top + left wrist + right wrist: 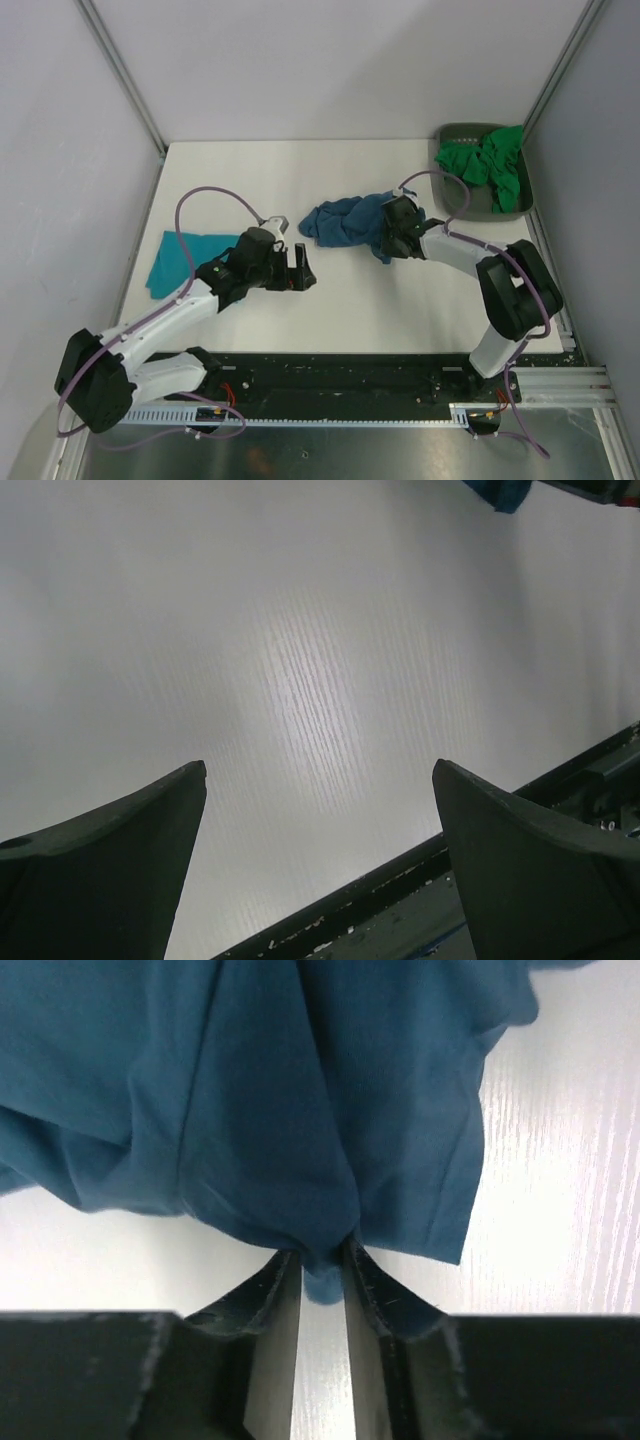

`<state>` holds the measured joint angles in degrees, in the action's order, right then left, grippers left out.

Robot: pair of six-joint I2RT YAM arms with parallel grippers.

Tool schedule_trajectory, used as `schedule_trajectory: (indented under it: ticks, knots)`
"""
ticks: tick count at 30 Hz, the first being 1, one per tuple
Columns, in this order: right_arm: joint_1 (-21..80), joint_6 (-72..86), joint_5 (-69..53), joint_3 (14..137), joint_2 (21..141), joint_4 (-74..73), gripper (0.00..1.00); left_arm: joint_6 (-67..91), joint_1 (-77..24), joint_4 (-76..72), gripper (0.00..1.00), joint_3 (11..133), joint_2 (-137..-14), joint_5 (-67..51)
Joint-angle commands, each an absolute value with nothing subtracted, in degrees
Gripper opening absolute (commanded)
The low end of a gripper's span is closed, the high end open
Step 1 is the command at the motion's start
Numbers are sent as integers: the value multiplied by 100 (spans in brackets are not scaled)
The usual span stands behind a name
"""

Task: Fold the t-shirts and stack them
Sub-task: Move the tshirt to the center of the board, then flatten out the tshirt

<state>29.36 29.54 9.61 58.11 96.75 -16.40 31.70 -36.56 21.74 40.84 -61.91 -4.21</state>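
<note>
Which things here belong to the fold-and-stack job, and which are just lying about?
Job:
dark blue t-shirt, pinched in the right gripper
turquoise t-shirt
green t-shirts

Lying about:
dark grey tray, holding the green ones

white table [350, 320], steel-blue t-shirt [338, 220], turquoise t-shirt [180, 258], grey tray [455, 135]

Before me lies a white surface [400, 310] with a fine straight grain that shows up close in both my wrist views. A dark grey tray [480, 203] sits at its far right corner, close to the right-hand panel. Pale grey panels [330, 60] close in the back and sides, joined by aluminium posts [120, 70]. A black strip [380, 365] runs along the near edge, with a slotted metal rail [330, 421] beyond it.
</note>
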Motion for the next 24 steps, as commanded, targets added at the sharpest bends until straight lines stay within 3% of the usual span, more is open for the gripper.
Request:
schedule_trajectory:
  ticks: [1, 3, 5, 14, 24]
  knots:
    - [2891, 2899, 1202, 6238, 9374, -1454, 18, 3623, -3611, 2045, 99, 4273, -6624, -116]
    - [2889, 2896, 1327, 6323, 9175, -1644, 5, 3892, -3599, 2005, 99, 4424, -6934, -51]
    - [2898, 2904, 1428, 6380, 8883, -1870, 1, 4084, -3602, 1846, 98, 4573, -7211, -37]
    - [2896, 2726, 1589, 7006, 7643, -2604, 0, 4062, -3738, 1004, 87, 5391, -8512, -99]
    - [3074, 2486, 1994, 8342, 7471, -3020, 0, 4185, -4001, -54, 76, 5411, -9189, -296]
